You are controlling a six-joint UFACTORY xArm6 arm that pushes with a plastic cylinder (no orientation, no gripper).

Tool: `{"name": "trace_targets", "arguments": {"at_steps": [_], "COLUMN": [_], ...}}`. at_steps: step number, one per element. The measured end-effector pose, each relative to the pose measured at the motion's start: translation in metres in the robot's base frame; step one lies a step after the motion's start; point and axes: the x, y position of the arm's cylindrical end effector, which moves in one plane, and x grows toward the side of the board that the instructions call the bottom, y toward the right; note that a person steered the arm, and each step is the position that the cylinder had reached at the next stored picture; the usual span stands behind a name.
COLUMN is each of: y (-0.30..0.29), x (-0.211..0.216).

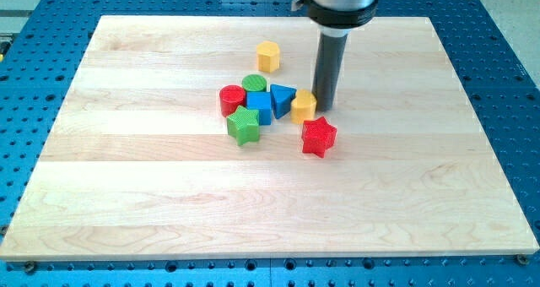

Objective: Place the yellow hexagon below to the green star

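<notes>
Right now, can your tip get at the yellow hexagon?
Probably yes. My tip sits beside the yellow heart; the yellow hexagon stands alone toward the view's top-left, with bare board between.

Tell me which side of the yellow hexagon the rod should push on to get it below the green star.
Press my tip on the yellow hexagon's top-right face, coming from the view's top. It stands alone above the cluster, while the green star sits lower left. Probably steer it left around the red cylinder and green cylinder, then down.
</notes>
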Motion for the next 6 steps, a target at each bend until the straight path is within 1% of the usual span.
{"name": "trace_targets", "arguments": {"at_steps": [2, 5, 6], "y": [-0.006, -0.006, 0.048], "x": [0.046, 0.045, -0.011]}}
